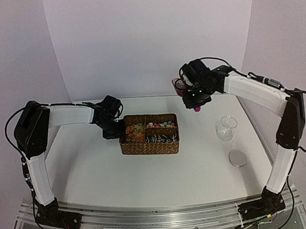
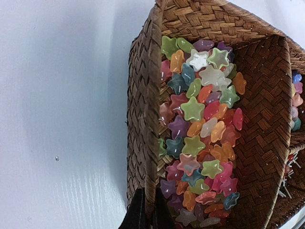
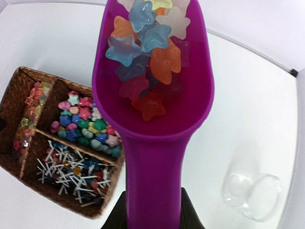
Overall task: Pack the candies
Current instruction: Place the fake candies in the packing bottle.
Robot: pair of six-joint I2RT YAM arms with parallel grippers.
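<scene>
A magenta scoop (image 3: 157, 119) holds several translucent star-shaped candies (image 3: 147, 52), and my right gripper (image 3: 153, 212) is shut on its handle. In the top view that gripper (image 1: 193, 95) hovers above the table, right of and behind the woven basket (image 1: 150, 149), with the scoop (image 1: 179, 84) raised. My left gripper (image 2: 147, 202) is shut on the basket's left wall (image 2: 143, 95), one finger on each side. Beside it inside lies a heap of star candies (image 2: 200, 129). From above, the left gripper (image 1: 118, 130) sits at the basket's left rim.
The basket (image 3: 14, 102) has three compartments: stars, small round and star sweets (image 3: 83, 124), and white-stemmed pieces (image 3: 71, 171). A clear jar (image 1: 227, 127) stands right of the basket, also visible in the right wrist view (image 3: 252, 188). Its round lid (image 1: 237, 158) lies nearer the front.
</scene>
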